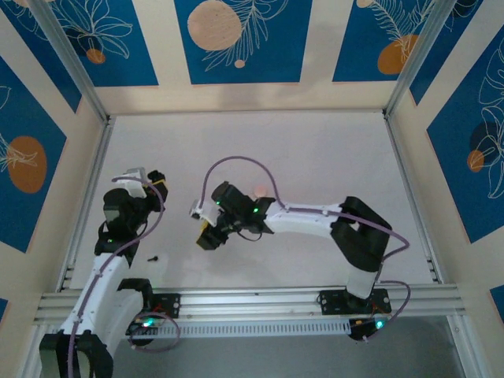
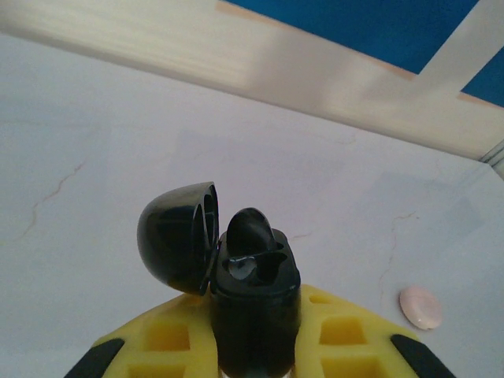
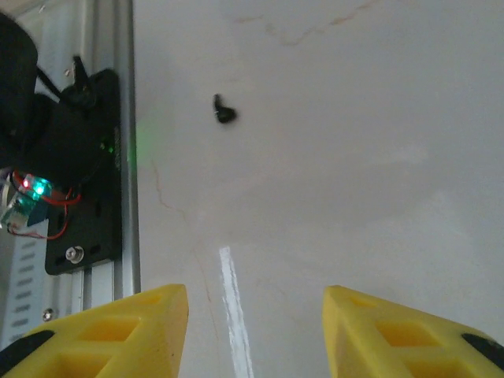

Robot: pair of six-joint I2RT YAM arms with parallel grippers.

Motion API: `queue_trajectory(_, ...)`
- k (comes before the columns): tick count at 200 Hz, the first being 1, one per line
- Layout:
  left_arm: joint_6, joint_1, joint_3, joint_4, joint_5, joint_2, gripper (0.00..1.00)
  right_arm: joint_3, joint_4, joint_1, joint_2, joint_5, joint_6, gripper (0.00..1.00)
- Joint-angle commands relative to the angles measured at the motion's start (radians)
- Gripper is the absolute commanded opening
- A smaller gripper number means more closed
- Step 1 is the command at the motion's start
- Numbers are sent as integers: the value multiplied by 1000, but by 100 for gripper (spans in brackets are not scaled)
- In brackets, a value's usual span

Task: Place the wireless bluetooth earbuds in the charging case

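The scene is enclosed by walls of blue panels (image 1: 236, 39) drawn with white leaf outlines and orange circles, framed in cream bands, with slanting aluminium posts at the corners. The white matte counter (image 1: 315, 150) is lit evenly and is crossed by faint hairline cracks, seen closely in both wrist views. At the left, the left hand (image 2: 253, 323) is clenched on the small round black plastic charging case (image 2: 253, 303), which is held upright between the yellow fingers (image 2: 157, 339) above the counter. The case's domed lid (image 2: 177, 236) is swung open to the left, and a glossy black rounded earbud (image 2: 252, 228) is seated in its top. In the top view this hand (image 1: 151, 183) is seen near the counter's left edge. Just toward the near side of it, a tiny black stemmed earbud (image 1: 154, 257) is lying alone on the bare counter, apart from both hands; it is seen again in the right wrist view (image 3: 224, 110). A ribbed aluminium rail (image 1: 260, 299) runs along the near edge, carrying both arm bases. Further right, the right hand (image 1: 206, 236) is lowered toward the counter, its yellow fingers (image 3: 394, 331) spread apart and released, with nothing between them. A small pale pink disc (image 1: 260, 189) is lying flat on the counter beyond that hand, also visible from the left wrist (image 2: 421, 307).
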State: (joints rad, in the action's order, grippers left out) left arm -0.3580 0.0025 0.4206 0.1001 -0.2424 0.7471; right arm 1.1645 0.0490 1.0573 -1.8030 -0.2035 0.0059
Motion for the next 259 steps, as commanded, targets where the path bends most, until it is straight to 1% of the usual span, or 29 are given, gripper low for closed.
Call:
queue_trajectory(1, -31, 41, 39, -78, -59, -6, 16, -9, -207, 19, -67, -98, -109, 49)
queue_trajectory(18, -40, 67, 42, -80, -83, -2, 16, -9, -306, 24, -131, -133, -110, 49)
queue_trajectory(42, -41, 86, 49, -91, -100, -2, 16, 13, -388, 25, -216, -179, -108, 49)
queue_trajectory(69, -28, 99, 53, -96, -112, 8, 16, 17, -493, 11, -280, -188, -100, 51)
queue_trajectory(92, -16, 105, 57, -96, -129, 20, 16, 70, -468, 18, -340, -171, -136, 51)
queue_trajectory(147, 0, 108, 50, -91, -147, 24, 16, 218, -443, 73, -481, -112, -197, 51)
queue_trajectory(168, 7, 109, 51, -90, -160, 31, 16, 269, -432, 85, -522, -112, -213, 51)
queue_trajectory(259, 1, 111, 48, -18, -204, 88, 16, 380, -392, 120, -618, -127, -264, 50)
